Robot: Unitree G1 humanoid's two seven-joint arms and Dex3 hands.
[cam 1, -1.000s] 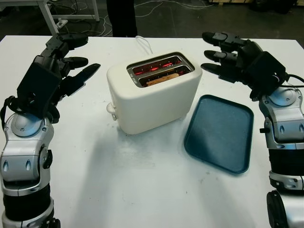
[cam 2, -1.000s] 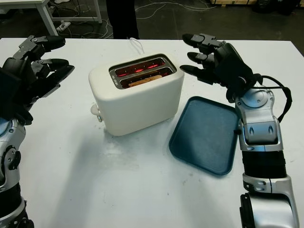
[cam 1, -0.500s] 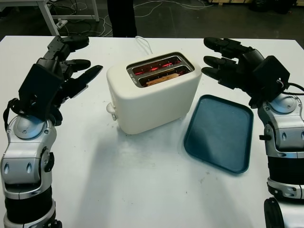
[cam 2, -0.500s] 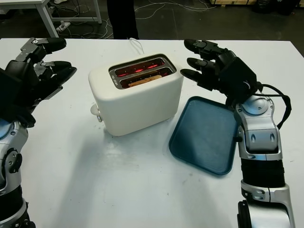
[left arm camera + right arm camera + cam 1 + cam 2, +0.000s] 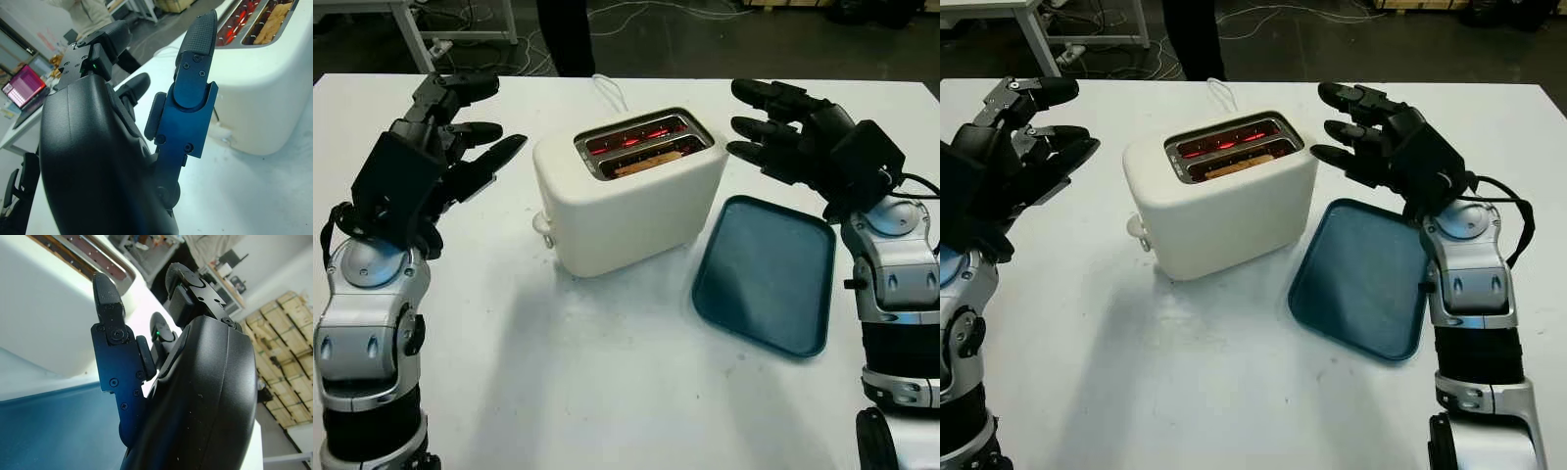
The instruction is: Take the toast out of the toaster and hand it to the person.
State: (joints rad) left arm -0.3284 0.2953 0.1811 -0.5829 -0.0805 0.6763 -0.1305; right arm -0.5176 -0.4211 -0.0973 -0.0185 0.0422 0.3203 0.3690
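A cream toaster (image 5: pixel 626 201) stands mid-table with both slots glowing red. A slice of toast (image 5: pixel 649 162) sits low in the near slot, its top edge just showing; the same toast (image 5: pixel 274 17) appears in the left wrist view. My left hand (image 5: pixel 475 132) is held open in the air to the toaster's left, well apart from it. My right hand (image 5: pixel 759 122) hovers open just right of the toaster's top, a short gap from its side. Neither hand holds anything. A person's dark legs (image 5: pixel 563 34) stand behind the table's far edge.
A dark blue tray (image 5: pixel 766 272) lies flat on the white table (image 5: pixel 607 392) right of the toaster, just left of my right forearm. The toaster's white cord (image 5: pixel 610 93) runs back toward the far edge. Open table surface lies in front of the toaster.
My right hand has drifted down and slightly toward the toaster. My left hand has shifted a little toward the toaster. The toast has stayed in its slot.
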